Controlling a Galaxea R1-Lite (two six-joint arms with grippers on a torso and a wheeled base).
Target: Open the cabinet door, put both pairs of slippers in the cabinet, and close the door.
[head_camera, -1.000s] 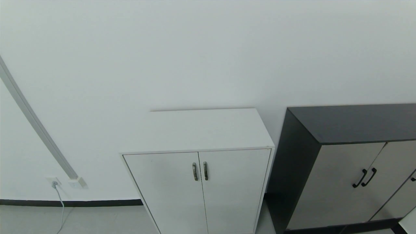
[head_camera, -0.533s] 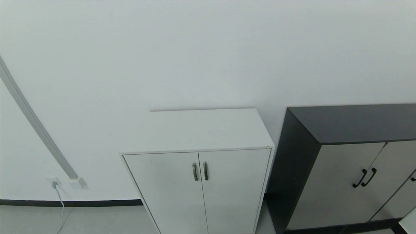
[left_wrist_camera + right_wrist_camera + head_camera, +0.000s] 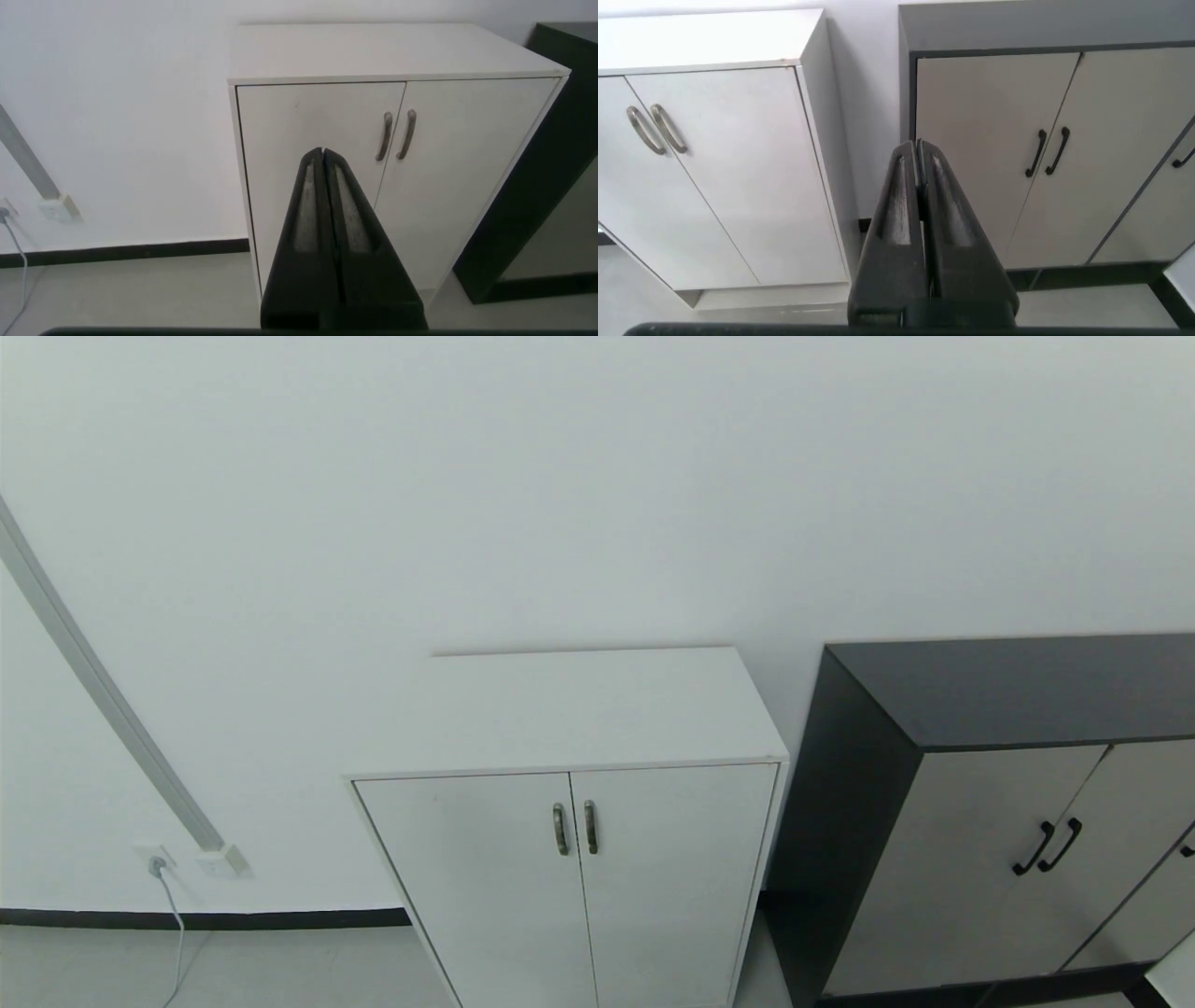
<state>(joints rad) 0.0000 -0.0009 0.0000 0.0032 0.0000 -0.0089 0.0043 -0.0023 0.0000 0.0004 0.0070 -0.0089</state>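
Up front, left gripper (image 3: 323, 154) and right gripper (image 3: 917, 147) sit pinched together, empty. We'd pull a handle (image 3: 590, 827) on the cabinet (image 3: 653, 877); it probably swings light and stiff.

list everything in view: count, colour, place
white cabinet: 1, white, centre against wall, doors closed
door handles: 2, dull metal, where its doors meet
dark cabinet: 1, black with grey doors, to its right
black handles: 3, black, on the grey doors
wall socket: 1, white, low left, cable plugged in
cable duct: 1, grey, slanting down left wall
left claw: 1, black, shut, facing white cabinet
right claw: 1, black, shut, facing dark cabinet
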